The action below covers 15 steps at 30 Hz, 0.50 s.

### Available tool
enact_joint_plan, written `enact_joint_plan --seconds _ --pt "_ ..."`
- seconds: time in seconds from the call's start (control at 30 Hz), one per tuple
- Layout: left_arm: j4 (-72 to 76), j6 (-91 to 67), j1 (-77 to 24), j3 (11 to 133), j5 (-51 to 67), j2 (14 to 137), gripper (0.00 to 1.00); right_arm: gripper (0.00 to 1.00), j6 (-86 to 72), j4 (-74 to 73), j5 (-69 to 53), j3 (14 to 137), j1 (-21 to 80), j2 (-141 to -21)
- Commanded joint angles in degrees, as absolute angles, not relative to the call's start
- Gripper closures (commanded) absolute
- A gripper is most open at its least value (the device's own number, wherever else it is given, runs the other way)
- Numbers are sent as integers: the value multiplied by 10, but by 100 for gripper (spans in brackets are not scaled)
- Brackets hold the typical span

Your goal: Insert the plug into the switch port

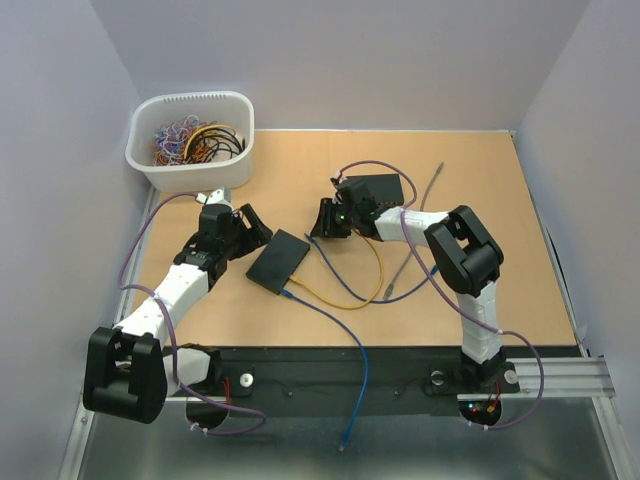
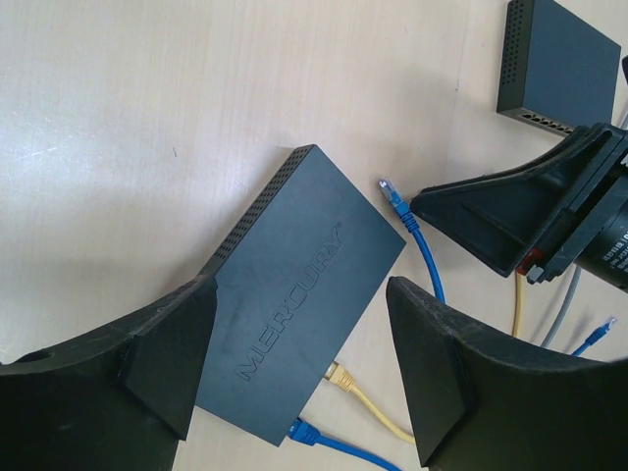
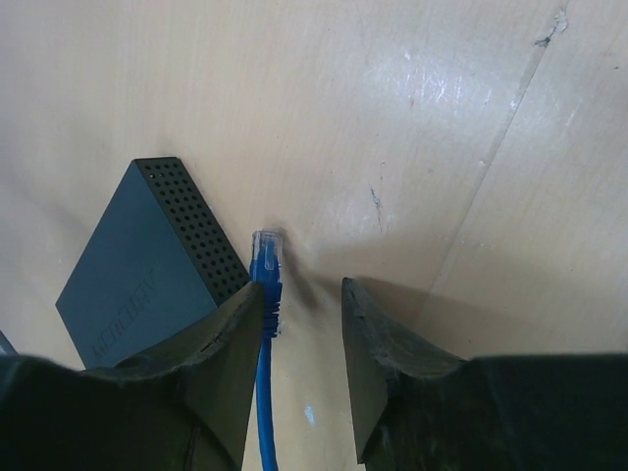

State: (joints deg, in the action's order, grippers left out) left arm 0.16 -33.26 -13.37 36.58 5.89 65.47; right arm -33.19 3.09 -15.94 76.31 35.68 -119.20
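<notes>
A black Mercury switch (image 2: 294,294) lies flat on the table, also in the top view (image 1: 278,260). A yellow plug (image 2: 340,374) and a blue plug (image 2: 300,430) sit in its near side. My left gripper (image 2: 299,294) is open, its fingers above and to the left of the switch. A loose blue plug (image 3: 267,253) on its cable lies on the table beside the switch's corner (image 3: 147,265). My right gripper (image 3: 302,294) is open over it, the plug against the inner face of its left finger (image 3: 231,324). The loose plug also shows in the left wrist view (image 2: 392,196).
A second black switch (image 1: 375,190) lies behind the right gripper. A white basket (image 1: 190,105) with several cables stands at the back left. Yellow, blue and grey cables (image 1: 350,290) trail over the middle of the table toward the front edge.
</notes>
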Motion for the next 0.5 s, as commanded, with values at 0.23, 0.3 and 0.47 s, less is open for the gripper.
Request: enact_joint_plan --seconds 0.23,0.3,0.47 --pt "17 -323 -130 362 54 651 20 57 -359 91 -197 750 353 -1165" --pt "17 -323 -130 362 54 652 20 57 -360 94 -202 746 352 -1166" --pt "17 -323 -130 362 54 652 20 61 -365 105 -208 735 353 -1167"
